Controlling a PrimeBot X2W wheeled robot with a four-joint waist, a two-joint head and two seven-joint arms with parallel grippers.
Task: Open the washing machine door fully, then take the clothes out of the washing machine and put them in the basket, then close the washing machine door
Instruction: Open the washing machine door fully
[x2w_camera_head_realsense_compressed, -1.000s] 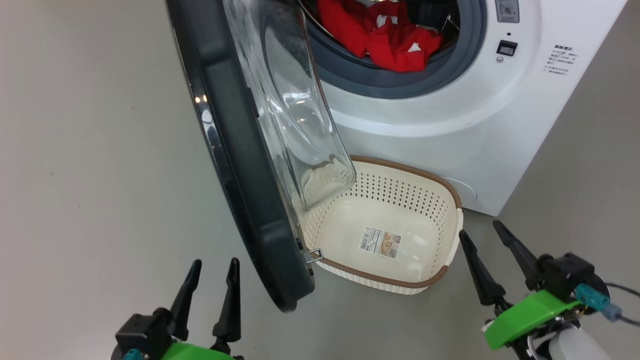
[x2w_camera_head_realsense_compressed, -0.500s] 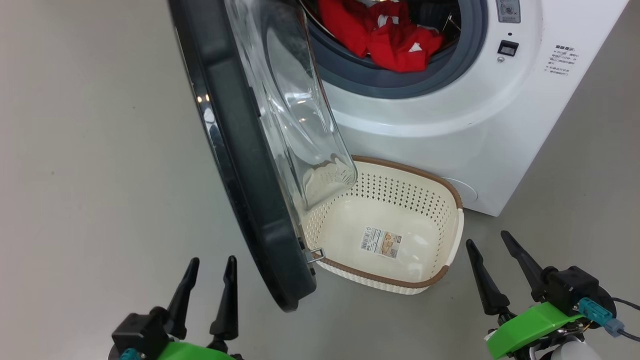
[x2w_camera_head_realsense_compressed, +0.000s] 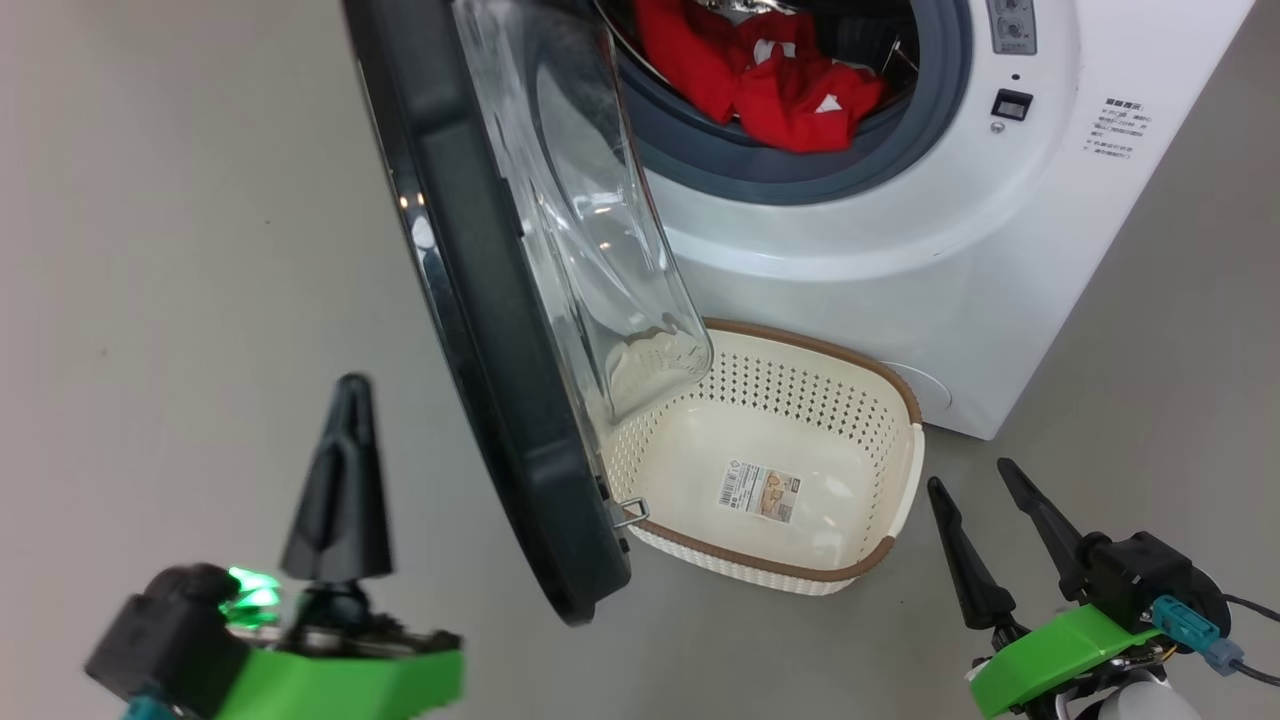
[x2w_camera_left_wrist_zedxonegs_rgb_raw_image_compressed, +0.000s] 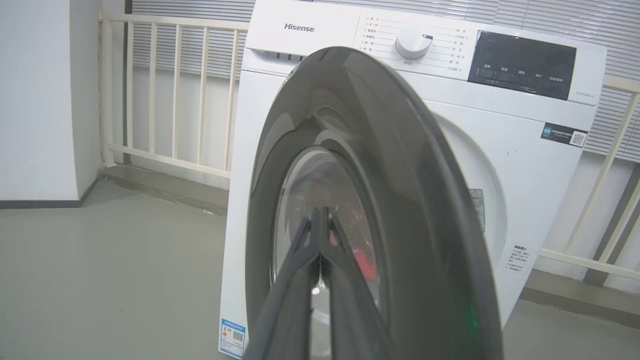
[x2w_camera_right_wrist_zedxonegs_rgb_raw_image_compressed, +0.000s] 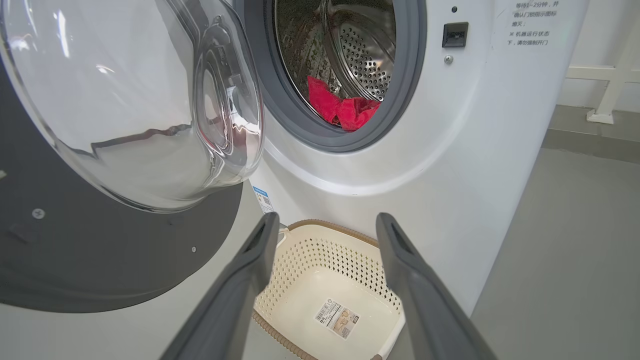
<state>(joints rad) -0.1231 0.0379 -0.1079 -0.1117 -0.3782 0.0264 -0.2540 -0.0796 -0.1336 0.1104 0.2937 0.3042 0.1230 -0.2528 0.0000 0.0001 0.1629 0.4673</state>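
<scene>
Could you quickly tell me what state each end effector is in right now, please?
Left end effector: closed, holding nothing.
Right end effector: open, empty.

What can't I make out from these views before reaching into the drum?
- The clothes: head view's top edge cuts the heap; count unclear.
- The left gripper: motion-blurred in head view.
- The basket: the washing machine door hides its left corner in head view.
- Printed labels on the washing machine: too small to read.

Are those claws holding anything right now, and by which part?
Nothing. The left gripper is shut on air; the right gripper hangs open, empty.
</scene>
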